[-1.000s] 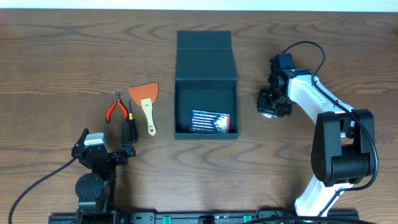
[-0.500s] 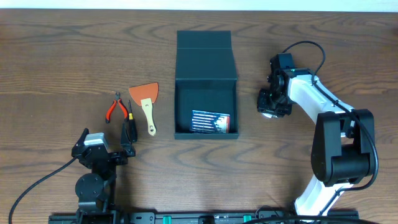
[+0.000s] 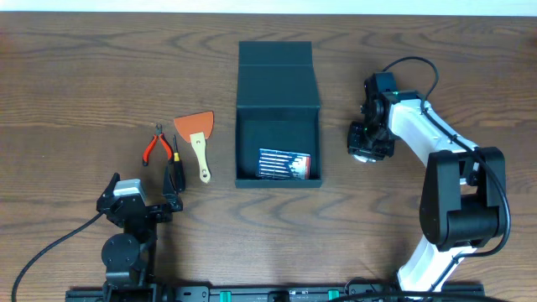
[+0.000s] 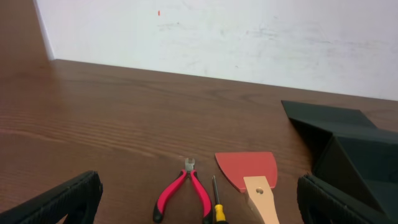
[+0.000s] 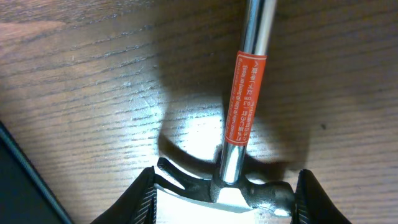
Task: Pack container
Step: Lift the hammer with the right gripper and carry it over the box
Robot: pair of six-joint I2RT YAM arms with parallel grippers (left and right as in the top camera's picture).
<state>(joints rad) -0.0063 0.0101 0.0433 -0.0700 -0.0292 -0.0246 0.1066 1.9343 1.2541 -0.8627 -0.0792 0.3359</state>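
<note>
The container [image 3: 277, 84] is a matte, dark teal-green rectangular box sitting at the middle of the wood-grain tabletop [image 3: 84, 75]. Its flap lid, of the same colour, is folded open towards the far edge. Inside, against the near wall, lies a flat packet [image 3: 284, 164] printed in blue, white and red stripes; the rest of the dark floor shows bare.

On the left of the box, well apart from it, three small hand tools lie close together. The scraper [image 3: 196, 134] has a flat orange-red blade flaring from a pale wooden handle. Just beside it are the pliers [image 3: 156, 148] with curved red grips and short metal tips. A slim screwdriver [image 3: 175, 168] with a black and yellow handle lies between them, a little nearer the robot.

The left gripper [image 3: 140, 198] is raised well above the table at the near edge behind these tools. Its ribbed black fingers [image 4: 62, 200] are spread wide with nothing between them.

The right gripper [image 3: 367, 144] hangs just beside the right wall of the box. Its fingers [image 5: 142, 199] pinch the dark steel head of a hammer [image 5: 245, 93]. The curved claw points left, and a polished chrome shaft with an orange printed label runs away from the head. The hammer casts a soft shadow on the wood below. From overhead the arm hides most of the hammer.
</note>
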